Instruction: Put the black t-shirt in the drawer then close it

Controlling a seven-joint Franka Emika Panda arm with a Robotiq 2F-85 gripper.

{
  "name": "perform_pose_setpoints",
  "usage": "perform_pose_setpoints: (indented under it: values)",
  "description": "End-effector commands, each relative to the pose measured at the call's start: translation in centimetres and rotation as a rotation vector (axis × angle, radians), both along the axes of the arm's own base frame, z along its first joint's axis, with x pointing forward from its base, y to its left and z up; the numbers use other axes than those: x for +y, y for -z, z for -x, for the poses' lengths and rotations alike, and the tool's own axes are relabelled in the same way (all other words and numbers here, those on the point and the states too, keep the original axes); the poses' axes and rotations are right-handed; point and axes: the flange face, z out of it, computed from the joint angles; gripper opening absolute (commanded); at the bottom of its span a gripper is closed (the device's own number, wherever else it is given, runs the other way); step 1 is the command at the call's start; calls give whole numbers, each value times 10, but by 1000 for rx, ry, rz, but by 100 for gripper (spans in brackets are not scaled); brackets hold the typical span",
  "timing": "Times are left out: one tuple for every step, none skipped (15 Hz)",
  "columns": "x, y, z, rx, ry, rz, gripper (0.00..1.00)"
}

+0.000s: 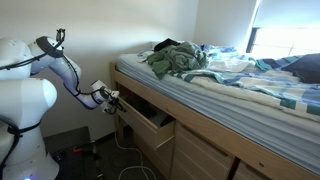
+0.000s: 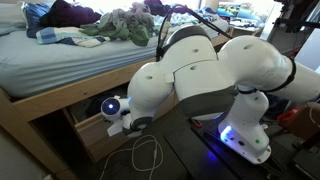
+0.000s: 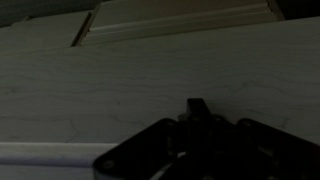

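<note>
Gripper (image 1: 113,98) at the part-open drawer (image 1: 150,120) front, jaws closed, nothing visibly held. We should push square and slowly, so it won't skew.

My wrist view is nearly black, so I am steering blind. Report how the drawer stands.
Observer: The drawer is pulled partway out from under the bed.
Operator: Now place the fingers for me.
Observer: The fingers, shut, sit by the drawer's front, at its end nearest the wall.
Operator: Name anything lying down low.
Observer: A white cable lies looped on the floor in front of the drawer.
</note>
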Motion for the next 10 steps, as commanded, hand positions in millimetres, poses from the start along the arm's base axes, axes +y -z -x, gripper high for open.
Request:
perform_pose_setpoints:
  values:
    - [3,-7,-10,-31,-5,11,0]
    - [3,-8,-11,-33,-5,13,0]
    - [4,-8,-12,-34,-6,13,0]
    - [4,-9,-12,-36,-6,13,0]
    - [4,-10,-14,-38,-7,13,0]
    - [5,-11,-15,-41,-8,13,0]
    - [5,-13,-16,-46,-8,13,0]
    - [6,-15,-19,-51,-8,11,0]
    - [6,-18,-21,-57,-7,8,0]
    - [6,-20,-23,-64,-8,7,0]
